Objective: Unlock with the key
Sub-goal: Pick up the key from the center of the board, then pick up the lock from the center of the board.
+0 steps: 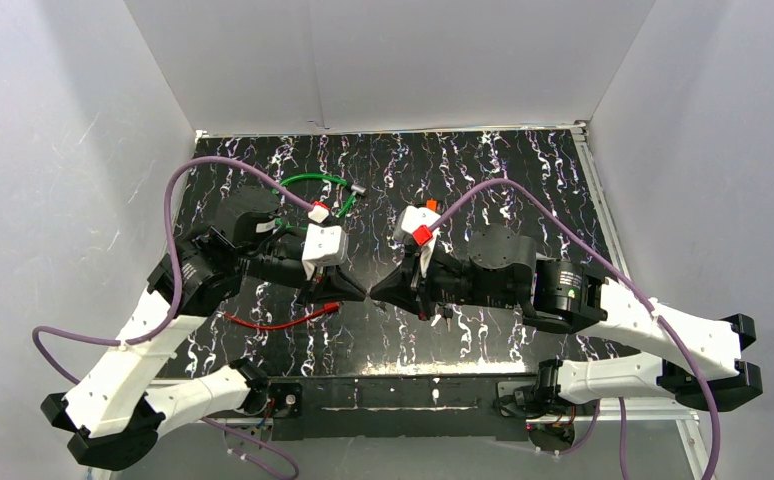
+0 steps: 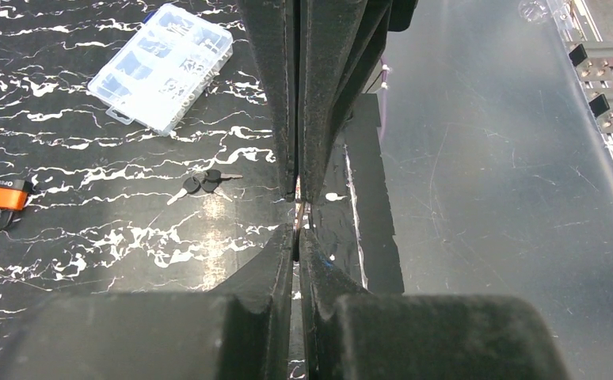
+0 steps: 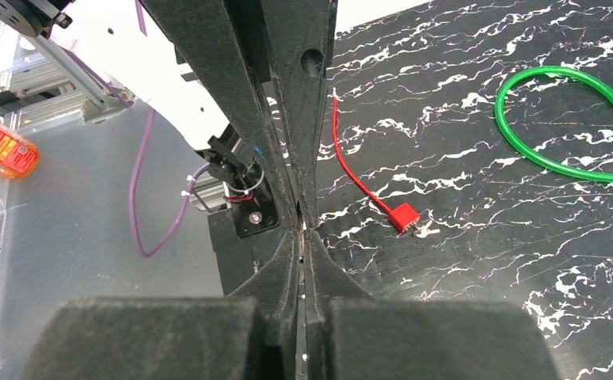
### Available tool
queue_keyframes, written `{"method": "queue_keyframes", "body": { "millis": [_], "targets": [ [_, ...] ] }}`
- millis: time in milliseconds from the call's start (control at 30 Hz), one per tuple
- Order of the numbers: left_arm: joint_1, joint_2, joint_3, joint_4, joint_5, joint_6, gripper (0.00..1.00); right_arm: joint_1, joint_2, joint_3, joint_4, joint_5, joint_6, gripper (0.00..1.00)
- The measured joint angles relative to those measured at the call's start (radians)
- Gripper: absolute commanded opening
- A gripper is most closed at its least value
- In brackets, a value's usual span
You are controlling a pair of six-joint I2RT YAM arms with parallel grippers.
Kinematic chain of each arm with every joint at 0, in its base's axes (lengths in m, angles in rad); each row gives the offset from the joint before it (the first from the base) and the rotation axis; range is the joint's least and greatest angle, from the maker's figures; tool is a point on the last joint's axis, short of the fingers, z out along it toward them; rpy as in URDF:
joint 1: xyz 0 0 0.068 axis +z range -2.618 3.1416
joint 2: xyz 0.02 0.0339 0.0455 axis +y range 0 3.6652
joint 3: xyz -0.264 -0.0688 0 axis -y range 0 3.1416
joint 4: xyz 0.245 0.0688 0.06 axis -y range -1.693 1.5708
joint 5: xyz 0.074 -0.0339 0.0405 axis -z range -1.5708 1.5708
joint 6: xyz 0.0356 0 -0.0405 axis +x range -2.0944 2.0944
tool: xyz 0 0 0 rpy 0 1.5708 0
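Closely matched, the left hand and right hand both have their jaws pressed together, meeting tip to tip above the tabletop. Nearby, black-headed keys lie flat on it, well apart from an orange padlock whose lettering is too small to read; a clear compartment box sits farther off.

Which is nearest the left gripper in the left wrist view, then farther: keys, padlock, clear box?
1. The keys, just left of the left gripper.
2. The clear box, upper left.
3. The padlock, far left.
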Motion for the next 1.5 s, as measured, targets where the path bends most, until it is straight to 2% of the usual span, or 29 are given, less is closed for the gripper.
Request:
{"method": "queue_keyframes", "body": {
  "millis": [233, 267, 333, 467, 600, 733, 967, 1233, 1500],
  "targets": [
    [-0.001, 0.001, 0.01, -0.006, 0.003, -0.012, 0.0, 0.0, -0.005, 0.0, 0.001, -0.011, 0.008, 0.01],
    [-0.002, 0.001, 0.012, -0.003, 0.005, -0.017, 0.06, 0.0, -0.008, -0.001, 0.002, -0.012, 0.012, 0.01],
    [-0.002, 0.001, 0.014, 0.003, 0.011, -0.025, 0.36, 0.0, -0.021, -0.016, 0.018, -0.012, 0.023, 0.01],
    [-0.002, -0.003, 0.017, 0.029, 0.011, -0.04, 0.6, -0.01, -0.087, -0.114, 0.053, -0.012, 0.072, 0.01],
    [-0.002, -0.025, 0.014, 0.044, 0.006, -0.046, 0.7, -0.047, -0.139, -0.196, 0.084, -0.02, 0.133, 0.01],
    [-0.002, -0.072, -0.006, 0.041, -0.004, -0.018, 0.71, -0.074, -0.16, -0.221, 0.109, -0.03, 0.176, 0.01],
    [-0.002, -0.125, -0.077, 0.049, -0.023, 0.03, 0.59, -0.099, -0.2, -0.239, 0.172, -0.076, 0.227, 0.01],
    [-0.002, -0.17, -0.209, 0.167, -0.101, 0.101, 0.65, -0.152, -0.22, -0.275, 0.256, -0.16, 0.301, 0.01],
    [-0.002, -0.253, -0.233, 0.313, -0.135, 0.222, 0.67, -0.322, -0.247, -0.344, 0.386, -0.354, 0.471, 0.01]
  ]
}}
